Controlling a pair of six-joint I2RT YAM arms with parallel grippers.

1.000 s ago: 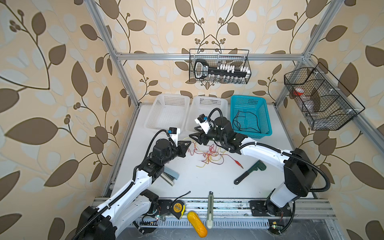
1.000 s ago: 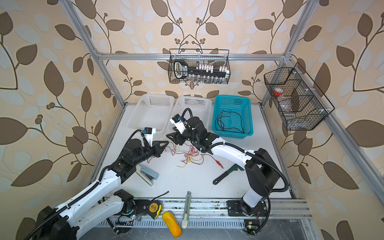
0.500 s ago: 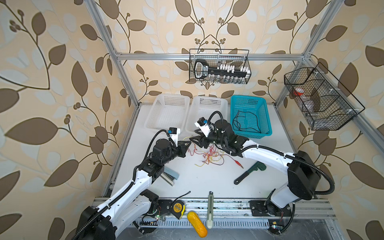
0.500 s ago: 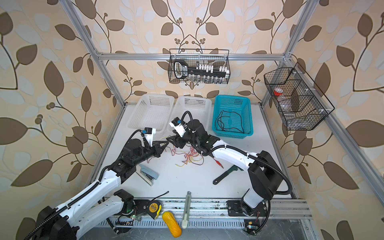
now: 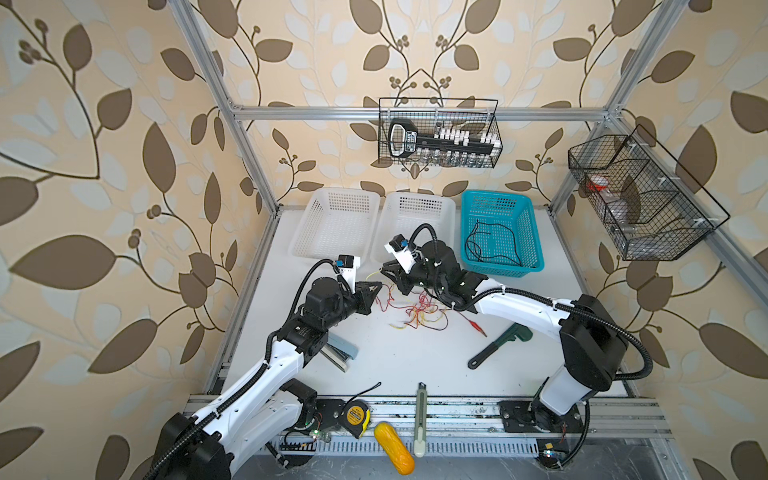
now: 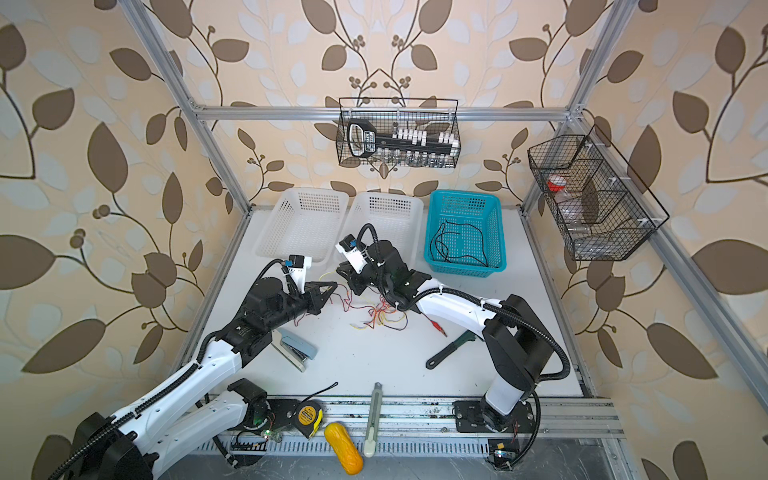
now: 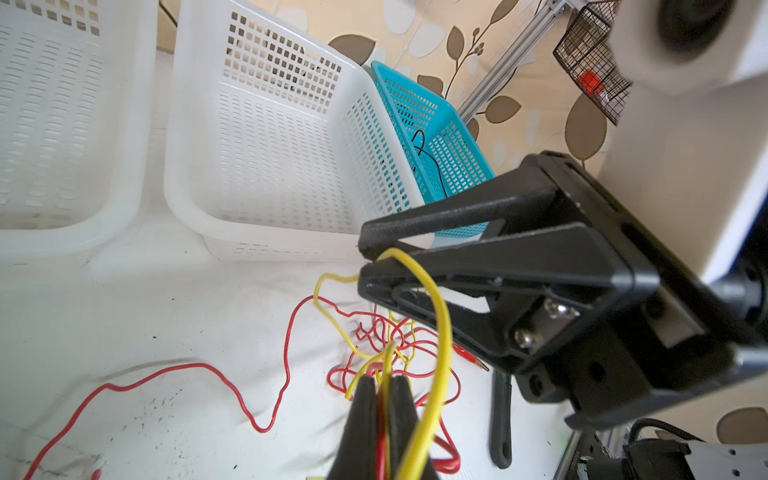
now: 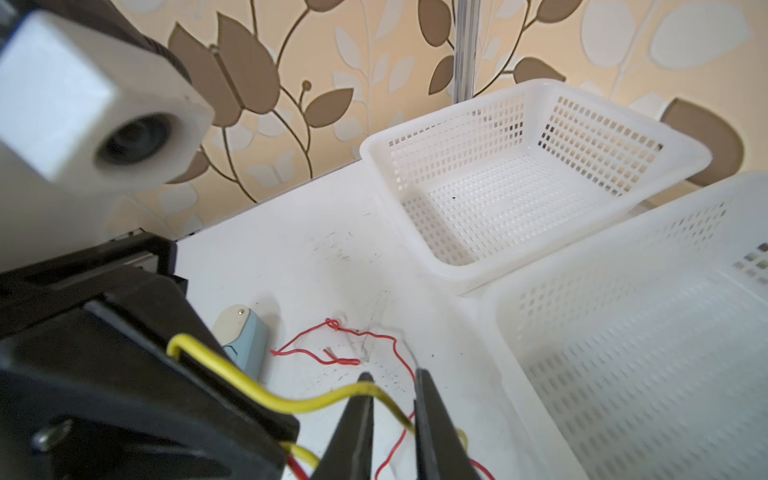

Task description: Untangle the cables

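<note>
White worktop (image 5: 415, 365) under leaf-patterned walls was what you had before you. Along its back edge stood a left white basket (image 5: 336, 195), a middle white basket (image 5: 417, 197) and, toward the back right corner, a teal basket (image 5: 494, 194) with one black cable (image 5: 469, 247) lying loose inside.

The cables (image 5: 417, 309) you were after, red and yellow, sat in a knot (image 6: 380, 313) near the middle of the worktop, in front of the middle white basket. One red strand trailed toward the right edge and ended in a red clip (image 5: 478, 327), near a wrench (image 5: 498, 345).

Your left fingers (image 7: 363, 415) were clenched on red and yellow strands together. A yellow strand (image 7: 442, 332) arched from them over to your right fingers (image 7: 436, 216), which stood close by, between the knot and the back edge. In the right wrist view those right fingers (image 8: 353, 424) stood nearly together with the yellow strand running between their tips. A small gap showed there, so it could not be told whether they actually pinched it.

A stapler (image 6: 297, 347) lay near the left edge, beside your left arm.
</note>
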